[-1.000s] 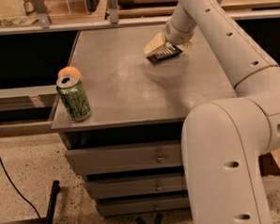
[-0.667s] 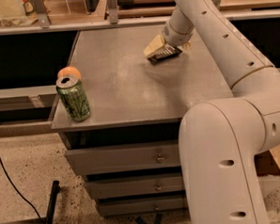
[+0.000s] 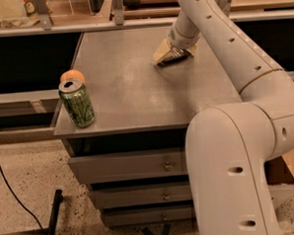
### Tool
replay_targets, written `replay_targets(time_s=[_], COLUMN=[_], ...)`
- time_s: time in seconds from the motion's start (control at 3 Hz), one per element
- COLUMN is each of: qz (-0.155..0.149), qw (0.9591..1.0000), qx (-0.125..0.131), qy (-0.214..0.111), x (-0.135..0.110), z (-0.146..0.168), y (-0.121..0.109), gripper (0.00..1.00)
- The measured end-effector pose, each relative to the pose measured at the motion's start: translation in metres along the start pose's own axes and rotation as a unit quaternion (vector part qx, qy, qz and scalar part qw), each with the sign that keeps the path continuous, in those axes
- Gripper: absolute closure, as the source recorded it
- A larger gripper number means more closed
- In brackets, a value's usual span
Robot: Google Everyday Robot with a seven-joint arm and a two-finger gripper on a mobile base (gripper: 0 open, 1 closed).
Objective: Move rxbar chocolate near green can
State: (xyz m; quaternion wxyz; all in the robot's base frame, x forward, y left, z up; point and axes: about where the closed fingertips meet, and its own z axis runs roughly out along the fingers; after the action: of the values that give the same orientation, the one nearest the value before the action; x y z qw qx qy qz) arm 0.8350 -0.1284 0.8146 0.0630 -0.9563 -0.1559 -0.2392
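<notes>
At back of table top, right of centre: gripper (image 3: 172, 56), the pale cream end of the white jointed robot arm (image 3: 217, 41), sits low at the surface, right on top of the bar.
Gripper state: cannot tell whether it is clenched on the bar or loose around it.
Bar: rxbar chocolate (image 3: 176, 59), a small flat snack bar in a black wrapper. Only a dark strip shows, under the gripper and touching it. It is at table level, but I can't tell if it rests on the surface or is just off it.
Can: green can (image 3: 77, 103), a green aluminium drink can with pale squiggles and a silver top. It stands upright at the front left corner of the table, close to the edge.
Bar vs can: well apart. The bar is back right, the can front left, with bare table top between them.
Fruit: round orange fruit (image 3: 71, 75) sits just behind the can. Can't tell if they touch.
Table: grey metal table (image 3: 136, 98) with a flat top and a stack of grey drawers (image 3: 125, 167) with small knobs below the front edge.
Arm route: rises from the bulky white robot base (image 3: 234, 174) at lower right and bends over the table's right side down to the bar.
Floor: speckled floor (image 3: 31, 170), with a thin black cable (image 3: 6, 182) on the left.
</notes>
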Motion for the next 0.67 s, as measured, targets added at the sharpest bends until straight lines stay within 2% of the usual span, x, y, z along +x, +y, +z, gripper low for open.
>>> replay_targets(time_s=[0.67], qz=[-0.006], qw=[1.0000], qx=[-0.005], qy=[0.004], x=[0.0031], z=[0.0012], y=[0.0003], gripper=[0.64])
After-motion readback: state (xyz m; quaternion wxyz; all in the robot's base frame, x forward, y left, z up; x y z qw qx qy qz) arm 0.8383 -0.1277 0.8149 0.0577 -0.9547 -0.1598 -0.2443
